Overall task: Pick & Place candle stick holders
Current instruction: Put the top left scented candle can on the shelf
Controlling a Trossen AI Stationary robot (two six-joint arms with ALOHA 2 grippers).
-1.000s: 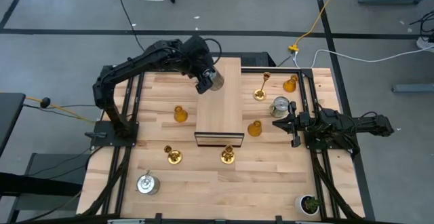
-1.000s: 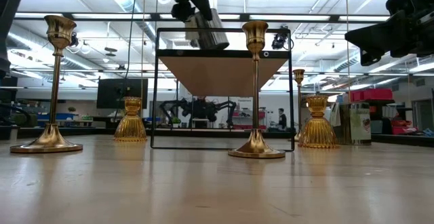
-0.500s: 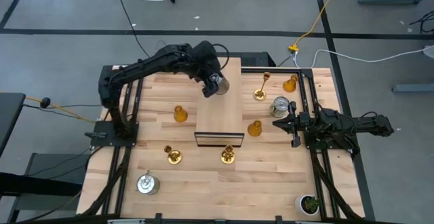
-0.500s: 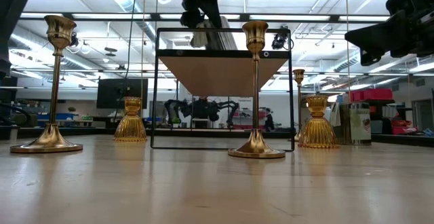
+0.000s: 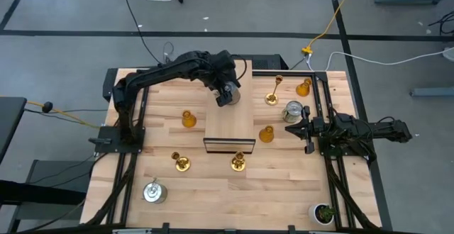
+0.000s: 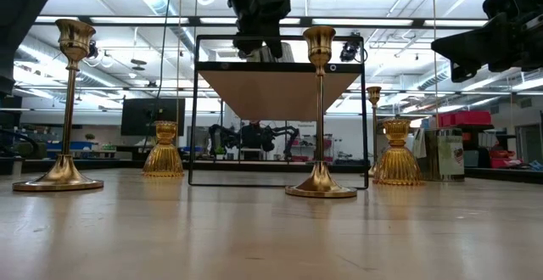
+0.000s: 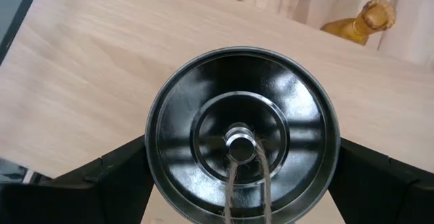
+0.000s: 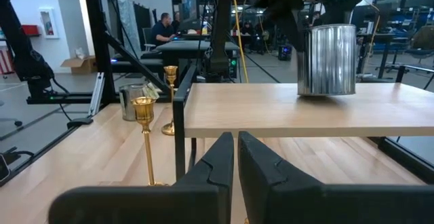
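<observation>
The left gripper [image 5: 227, 93] reaches over the raised wooden shelf [image 5: 229, 117] at the middle of the table [image 5: 213, 184], its fingers spread wide and clamped on the sides of a silver can [image 7: 243, 153]; the left wrist view looks straight down into the can's dark interior, with a wick at its centre. From the right wrist view the same can [image 8: 327, 59] stands upright at the shelf top, with a thin dark line under its base, so whether it rests on the wood I cannot tell. The right gripper [image 5: 289, 129] waits at about three o'clock from the shelf, its fingers [image 8: 217, 163] pressed together and holding nothing. Just beside it, at two o'clock from the shelf, stands a second silver can [image 5: 293, 110], with a gold candlestick [image 5: 273, 96] near it and an amber holder [image 5: 303, 87] toward the table's edge between two and three o'clock. Another amber holder [image 5: 266, 134] sits close to the shelf at four o'clock, and a third [image 5: 188, 118] at nine o'clock. Two more gold candlesticks stand near the shelf's front end, one [image 5: 238, 163] at six o'clock and one [image 5: 181, 162] at seven o'clock. The third silver can [image 5: 152, 191] is well apart at seven o'clock, near the table's front edge. A small potted plant [image 5: 324, 213] sits in the corner at five o'clock.
</observation>
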